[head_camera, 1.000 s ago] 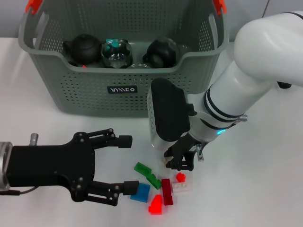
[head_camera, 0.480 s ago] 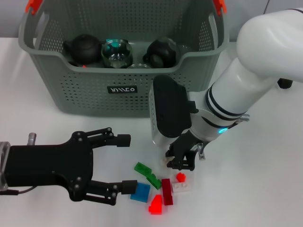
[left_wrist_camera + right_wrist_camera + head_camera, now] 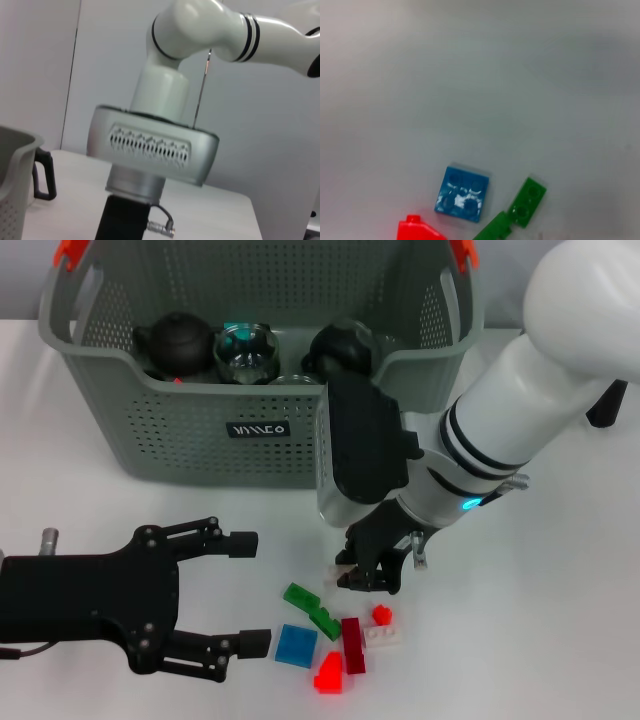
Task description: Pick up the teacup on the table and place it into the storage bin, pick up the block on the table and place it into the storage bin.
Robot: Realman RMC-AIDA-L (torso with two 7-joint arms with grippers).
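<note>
In the head view the storage bin (image 3: 260,370) stood at twelve o'clock on the white bench (image 3: 560,620), with a dark teapot (image 3: 176,343), a glass vessel (image 3: 243,348) and another dark pot (image 3: 340,348) inside it; no teacup could be made out on the bench. The left gripper (image 3: 250,590) hung well above the bench at eight o'clock, its fingers (image 3: 228,540) spread wide and holding nothing, just beside the blue block (image 3: 296,645). The right gripper (image 3: 362,575) hung near the centre, fingers pressed on a small pale block (image 3: 343,571) just above the scattered blocks: a green block (image 3: 311,607), a dark red block (image 3: 352,644), a bright red block (image 3: 329,674) and a white block (image 3: 384,634). The left wrist view alone showed the right arm (image 3: 172,95) from the side and a grey edge of the bin (image 3: 15,175), but no fingers of its own. The right wrist view showed only the bench from above, with the blue, green and bright red blocks at one edge and no fingers.
</note>
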